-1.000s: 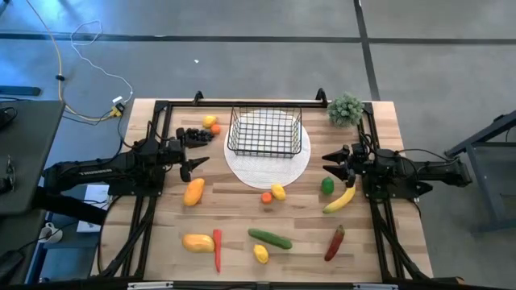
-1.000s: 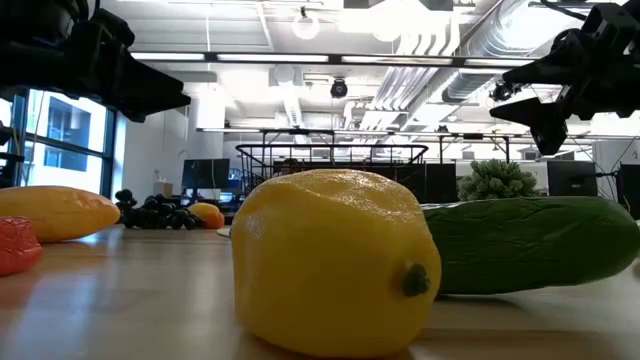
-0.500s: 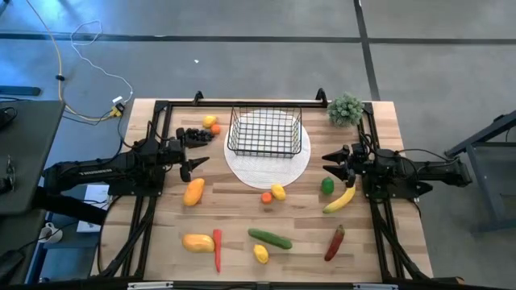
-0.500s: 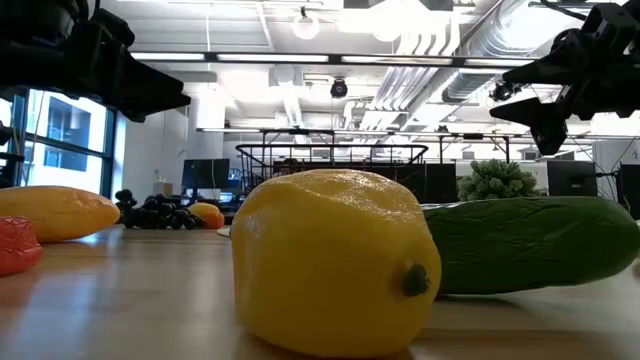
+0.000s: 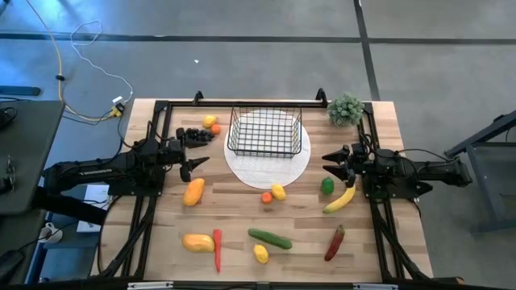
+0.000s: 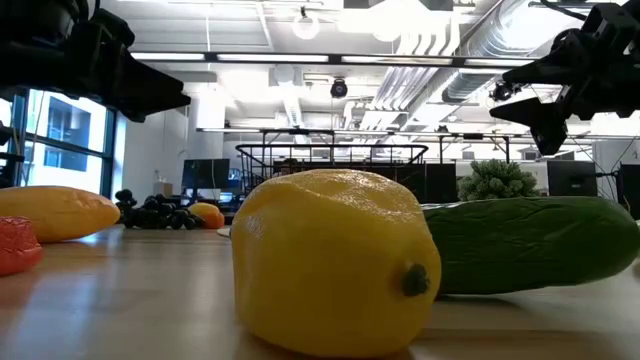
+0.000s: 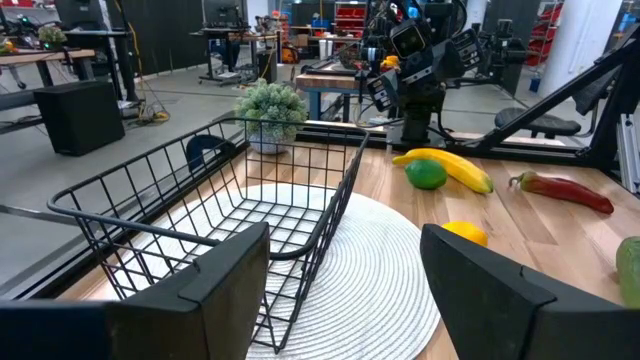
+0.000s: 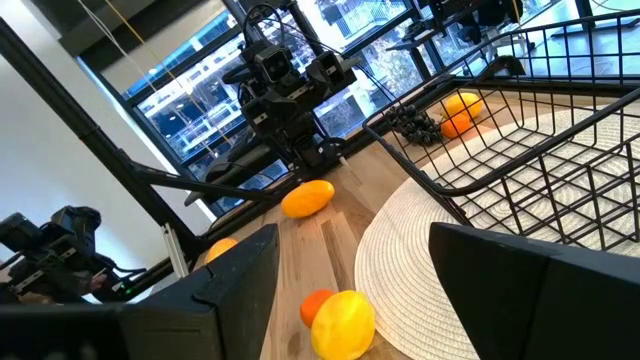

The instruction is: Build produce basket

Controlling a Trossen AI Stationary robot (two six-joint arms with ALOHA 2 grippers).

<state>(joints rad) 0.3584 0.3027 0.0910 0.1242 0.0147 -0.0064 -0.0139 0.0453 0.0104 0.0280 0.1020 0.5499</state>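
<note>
My left gripper (image 5: 196, 155) hangs above the table with its jaws spread apart and nothing between them. Ahead of it, across a short gap, stands the black wire basket (image 5: 265, 133), empty, on a round white woven mat (image 5: 267, 167). Beside my left fingers lie the dark grapes (image 5: 193, 134), with a small yellow fruit and an orange one just beyond them. Just behind and to the near side of these jaws lies an orange mango (image 5: 193, 192).

My right gripper (image 5: 333, 163) faces the basket from the opposite side, jaws also parted and holding nothing. A green lime (image 5: 327, 185) and the yellow banana (image 5: 340, 199) lie close by it, not quite touching each other. The bushy green plant (image 5: 346, 109) sits off to its other side, at the table's corner.

Between my two grippers, at the mat's edge, a lemon (image 5: 278, 192) lies against a small orange fruit. Farther from both lie a cucumber (image 5: 270, 238), another lemon (image 5: 260, 254), two red chillies and a second mango.
</note>
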